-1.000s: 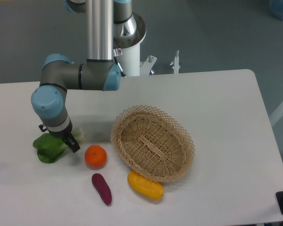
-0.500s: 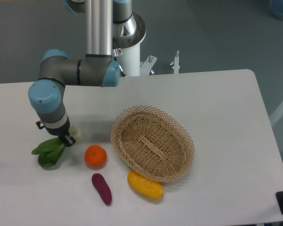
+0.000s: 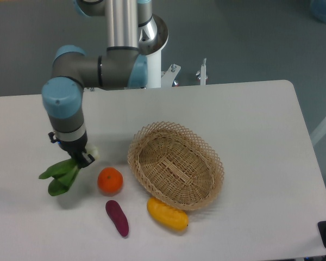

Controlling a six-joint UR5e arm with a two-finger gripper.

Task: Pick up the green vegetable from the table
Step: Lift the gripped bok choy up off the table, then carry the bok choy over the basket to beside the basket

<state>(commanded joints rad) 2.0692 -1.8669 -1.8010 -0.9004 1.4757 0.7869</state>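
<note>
At left of desk [image 3: 250, 114], end effector [image 3: 81, 158] clamped on pale stem end of green vegetable [image 3: 61, 175], prob. firmer than leaves. Leaves drooping w/ tips near desk, just beside orange [image 3: 110, 180].

Green vegetable [image 3: 61, 176] had dark green leaves with a pale whitish stem end by the black gripper [image 3: 82, 159]; table [image 3: 261, 125] was plain matte white; arm [image 3: 76, 81] was grey with light blue joint caps and a silver upright column. Basket [image 3: 175, 165] was tan wicker in an open lattice weave; orange [image 3: 110, 180] was bright orange; sweet potato [image 3: 117, 218] was deep purple; oblong fruit [image 3: 167, 213] was yellow-orange; floor behind [image 3: 250, 38] was dull grey-blue.
</note>
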